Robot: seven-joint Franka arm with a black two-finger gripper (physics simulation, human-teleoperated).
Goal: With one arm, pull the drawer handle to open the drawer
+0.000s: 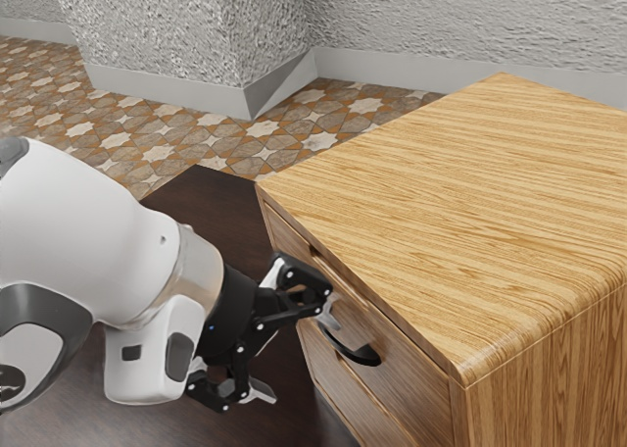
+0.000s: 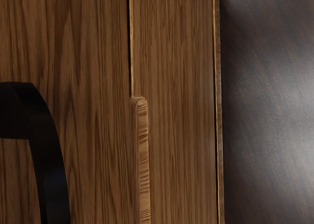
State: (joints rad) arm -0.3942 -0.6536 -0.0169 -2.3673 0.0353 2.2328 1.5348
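A light wooden cabinet [image 1: 470,202] stands at the exterior view's right, with its drawer fronts facing the arm. The top drawer [image 1: 392,364] carries a black curved handle [image 1: 355,351], which appears in the wrist view as a dark arc [image 2: 44,150] close to the hand. My gripper [image 1: 294,357] is open just left of the handle. Its upper fingertip [image 1: 330,318] lies at the handle's near end and the lower fingertip [image 1: 257,395] hangs well apart, below it. The drawer's side edge [image 2: 141,160] stands slightly proud of the panel beside it.
A dark tabletop [image 1: 225,212] lies under the arm and in front of the cabinet. A second drawer front [image 1: 343,408] sits below the top one. Behind are a patterned tile floor [image 1: 118,124] and a rough grey wall [image 1: 196,25].
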